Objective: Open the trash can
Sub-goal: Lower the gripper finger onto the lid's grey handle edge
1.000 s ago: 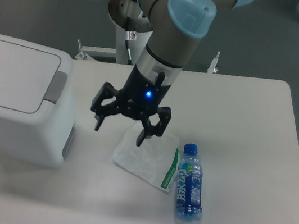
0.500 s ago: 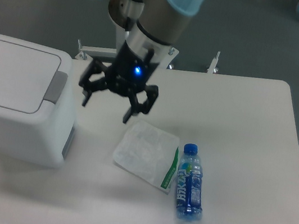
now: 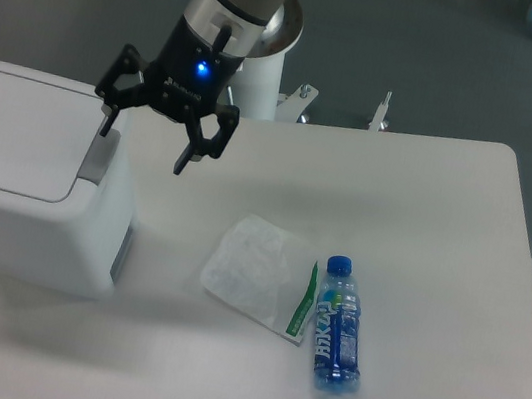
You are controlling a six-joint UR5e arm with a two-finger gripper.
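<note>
Swung up and to the left over the last second, away from the spot above the crumpled plastic bag and over to the right edge of the trash can. Hovered there as an open gripper, jaws spread wide and gripping nothing, blue light glowing on the wrist. Showed one finger over the lid's right rim, right at the grey push-button tab; showed the other finger off to the right of the bin, over bare tabletop. Could not tell from this single view whether the left fingertip touched the tab or merely hung above it.

Sat at the left end of the white table, big, boxy and white, flat lid shut and flush with the body. Carried the grey tab on the right-hand rim, partly hidden behind the finger.

Lay flat near the middle of the table, translucent white with a green-printed strip along its right edge, well clear of the gripper now. Rested just beside that strip on its side: a blue-capped water bottle with a blue label, cap toward the far side, base toward the near edge. Stayed unmoved across the frames, bag, bottle and bin alike. Stood behind the table's far edge, a white robot pedestal on grey floor.
</note>
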